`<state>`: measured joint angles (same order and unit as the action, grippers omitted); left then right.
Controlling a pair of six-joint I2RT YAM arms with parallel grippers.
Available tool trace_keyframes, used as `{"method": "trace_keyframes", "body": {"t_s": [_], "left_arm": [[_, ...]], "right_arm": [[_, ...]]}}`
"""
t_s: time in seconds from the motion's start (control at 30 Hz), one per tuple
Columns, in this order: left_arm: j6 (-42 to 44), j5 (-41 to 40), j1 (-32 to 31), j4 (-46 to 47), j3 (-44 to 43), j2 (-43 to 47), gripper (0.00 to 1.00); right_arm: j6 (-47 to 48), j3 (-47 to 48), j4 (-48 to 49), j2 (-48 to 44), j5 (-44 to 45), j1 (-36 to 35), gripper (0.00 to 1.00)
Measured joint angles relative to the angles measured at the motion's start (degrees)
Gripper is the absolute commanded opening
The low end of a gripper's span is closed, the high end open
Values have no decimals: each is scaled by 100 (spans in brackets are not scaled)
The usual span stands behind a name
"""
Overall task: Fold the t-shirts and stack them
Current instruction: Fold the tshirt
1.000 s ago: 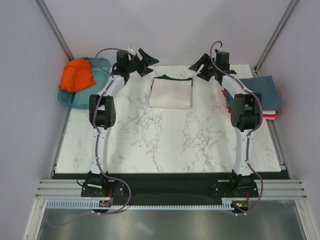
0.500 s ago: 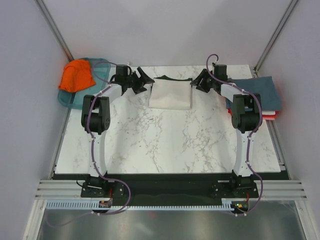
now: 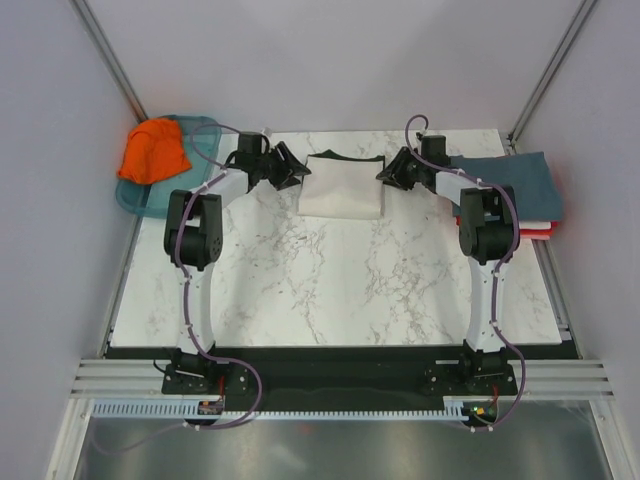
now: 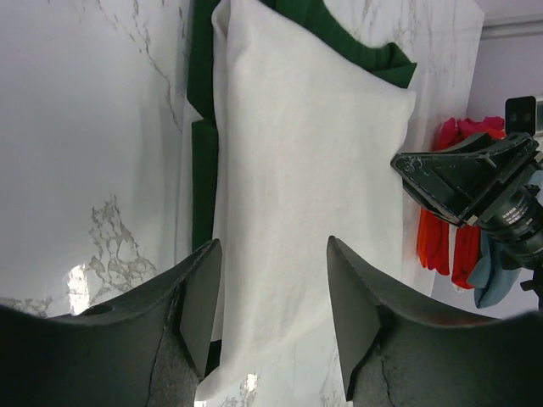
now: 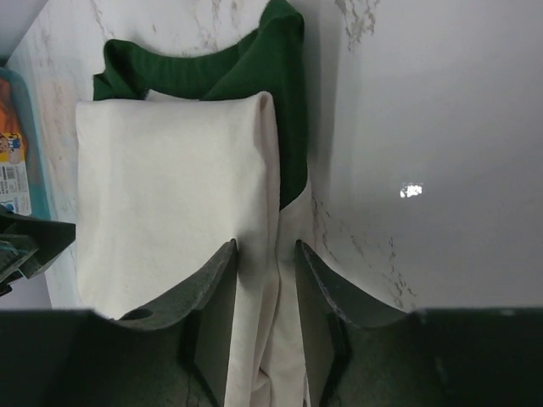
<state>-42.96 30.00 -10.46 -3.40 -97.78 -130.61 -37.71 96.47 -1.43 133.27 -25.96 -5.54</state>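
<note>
Cream t-shirt [image 3: 342,187], folded to a rectangle at the far middle of the tabletop [image 3: 330,290]: how do the pincers stand? (desk)

Left pincer [image 4: 271,284]: wide apart over the shirt's left edge. The right pincer [image 5: 265,273] is apart too, more narrowly, with the right-hand fold line showing in the gap. Neither is clamped on anything. (photographer)

How will it handle? (desk)

My reading: light, limp cloth that sags and unfolds if lifted by one layer. It is best taken at both side edges together, pinching through all layers near matching corners, so the fold holds. The dark green sleeves [image 5: 271,76] poke out at the far edge and along the sides, and could slip loose. (photographer)

Around it? (desk)

Slate-blue t-shirt [image 3: 520,180] tops a stack at the right edge, with a red t-shirt [image 3: 541,231] peeping out beneath. An orange t-shirt [image 3: 153,150] lies bunched in the teal tray [image 3: 130,196] at far left. (photographer)

Unclear? (desk)

Whether either pincer touches the cloth; the chest print, not visible; the stack's middle layers, partly behind the right arm. (photographer)
</note>
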Motion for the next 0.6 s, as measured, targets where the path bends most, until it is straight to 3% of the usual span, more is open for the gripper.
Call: {"method": "trace_keyframes", "body": {"t_s": [0.13, 0.27, 0.33, 0.43, 0.6], "left_arm": [[2, -107, -83, -186, 2, -35, 56], [35, -341, -144, -356, 44, -35, 45], [66, -448, -162, -409, 94, -37, 36], [107, -542, -192, -439, 195, -39, 12], [144, -675, -227, -315, 590, 28, 10]], "right_arm": [[-9, 35, -35, 138, -72, -28, 35], [39, 44, -109, 142, -17, -39, 23], [55, 44, -153, 142, 33, -61, 20], [96, 44, -184, 142, 76, -101, 15], [157, -7, -192, 103, 111, -177, 14]]}}
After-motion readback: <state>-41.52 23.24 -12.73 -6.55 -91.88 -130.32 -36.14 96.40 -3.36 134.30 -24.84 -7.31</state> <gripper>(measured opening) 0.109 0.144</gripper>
